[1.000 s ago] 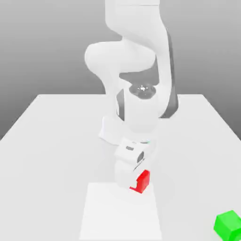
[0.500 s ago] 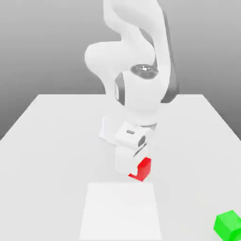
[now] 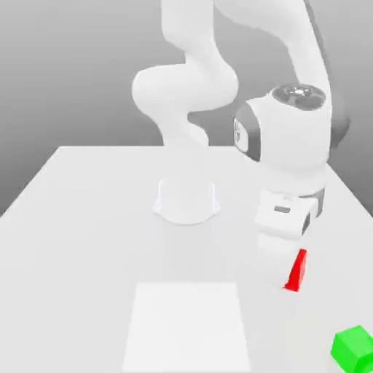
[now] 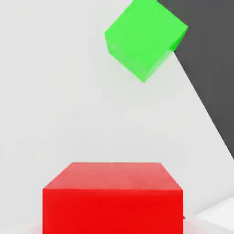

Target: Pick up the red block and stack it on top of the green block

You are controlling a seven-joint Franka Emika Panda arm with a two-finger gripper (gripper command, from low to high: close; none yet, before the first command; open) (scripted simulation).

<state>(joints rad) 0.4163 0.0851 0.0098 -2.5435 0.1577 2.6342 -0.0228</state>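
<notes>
I see the red block (image 3: 296, 272), bright red with flat sides. It is up in the air, pinched in the end effector (image 3: 285, 258). The green block (image 3: 354, 350) is bright green, a plain cube. It sits on the tabletop (image 3: 80, 269), near the corner at the exterior view's right. The two blocks are apart.

Ext. view: faces the arm (image 3: 295, 138) across the table (image 3: 95, 248), looking slightly down, far enough back for most of the arm. Hand view: on the hand, close over the red block (image 4: 114, 205), facing the tabletop. Both share red block, green block (image 3: 354, 350) & part of tabletop.
</notes>
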